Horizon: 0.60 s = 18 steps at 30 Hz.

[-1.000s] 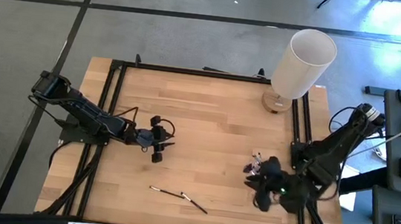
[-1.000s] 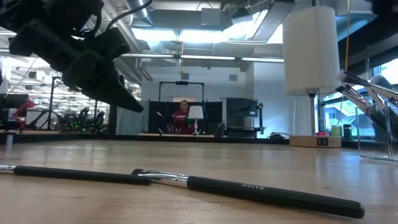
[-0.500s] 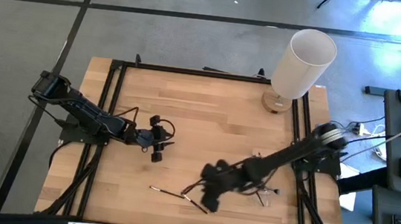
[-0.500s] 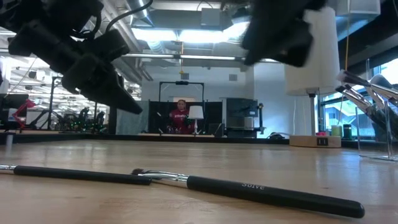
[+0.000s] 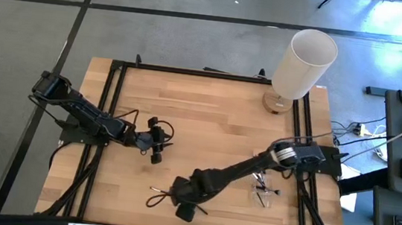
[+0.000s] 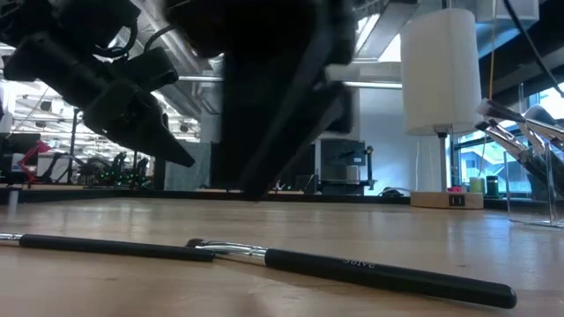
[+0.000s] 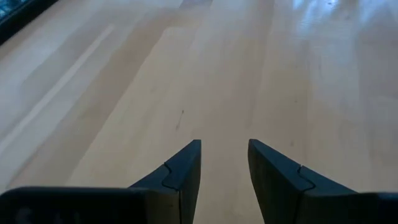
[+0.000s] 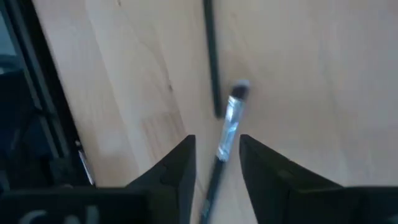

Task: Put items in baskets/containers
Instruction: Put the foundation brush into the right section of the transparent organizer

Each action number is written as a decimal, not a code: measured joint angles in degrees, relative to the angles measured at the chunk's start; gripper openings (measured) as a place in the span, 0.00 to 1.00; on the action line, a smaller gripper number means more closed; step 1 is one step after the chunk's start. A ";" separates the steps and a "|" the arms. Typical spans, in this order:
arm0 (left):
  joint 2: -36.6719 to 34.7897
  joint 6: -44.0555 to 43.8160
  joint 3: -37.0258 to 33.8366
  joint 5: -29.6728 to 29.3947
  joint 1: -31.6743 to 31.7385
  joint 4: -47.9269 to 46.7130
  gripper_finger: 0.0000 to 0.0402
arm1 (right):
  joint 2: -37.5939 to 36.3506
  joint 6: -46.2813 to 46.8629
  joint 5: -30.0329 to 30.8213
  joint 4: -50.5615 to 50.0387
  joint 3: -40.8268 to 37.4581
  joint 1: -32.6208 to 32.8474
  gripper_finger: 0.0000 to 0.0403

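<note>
brushes: two lie end to end on the table [image 5: 207, 121], one brush [image 8: 225, 134] right under the right claw [image 8: 216, 163], whose fingers are spread and empty. risk: closing off-centre could flick it away. clear box [image 5: 261, 194] sits behind. left claw [image 7: 224, 165] waits, spread.

The middle of the wooden table [image 5: 207, 121] is left bare. Passage along the near edge is blocked by the right arm [image 5: 248, 166], stretched low across it, and by two makeup brushes [image 5: 157, 191] lying end to end there. The far right corner is taken by a tall white cylinder [image 5: 305, 63]. A clear box [image 5: 262, 196] sits by the right rail.
</note>
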 joint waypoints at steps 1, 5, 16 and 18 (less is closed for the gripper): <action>0.00 -0.54 0.00 -0.04 -0.42 -0.16 0.32 | 1.36 -0.10 -0.81 -0.27 1.71 -0.27 0.32; 0.01 -2.09 0.00 -0.05 -2.70 -1.62 0.32 | 4.83 -0.09 -0.58 -5.15 6.86 -0.49 0.39; 0.02 -5.91 0.00 -3.65 -8.32 -7.41 0.32 | 8.90 0.80 -3.74 -7.53 7.58 -0.26 0.40; 0.02 -6.03 0.00 -4.75 -8.87 -7.59 0.32 | 9.57 1.81 -3.90 -8.38 7.60 -0.25 0.37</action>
